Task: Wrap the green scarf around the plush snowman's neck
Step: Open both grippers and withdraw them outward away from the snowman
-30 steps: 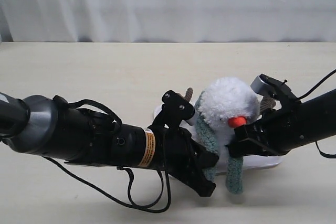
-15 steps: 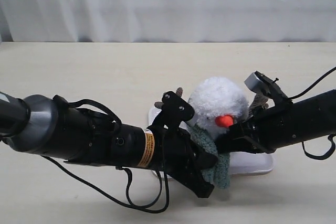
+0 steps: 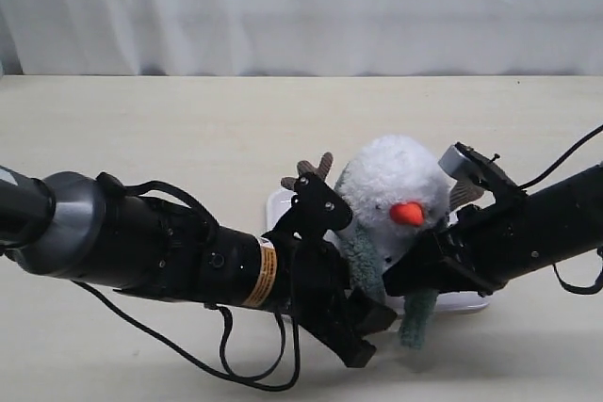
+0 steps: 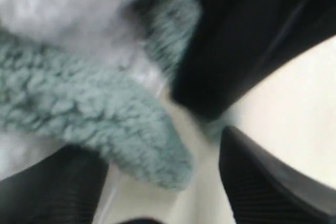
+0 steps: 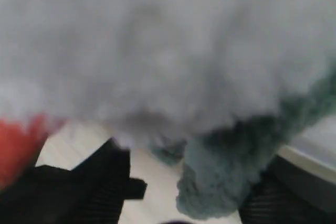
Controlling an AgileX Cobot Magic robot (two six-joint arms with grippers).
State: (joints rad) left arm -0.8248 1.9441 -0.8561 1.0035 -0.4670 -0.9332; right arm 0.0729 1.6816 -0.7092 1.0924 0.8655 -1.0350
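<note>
Fuzzy sage-green scarf (image 3: pixel 362 256) draped on fluffy white snowman (image 3: pixel 396 171), left gripper (image 4: pixel 157 153), right gripper (image 5: pixel 194 169) — both spread.

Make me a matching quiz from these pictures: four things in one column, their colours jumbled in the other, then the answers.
Things:
1. nose
2. scarf
3. tray
4. twig arm

Colours:
A. green
B. brown
C. orange
D. white

Pairs: 1-C, 2-A, 3-D, 4-B
</note>
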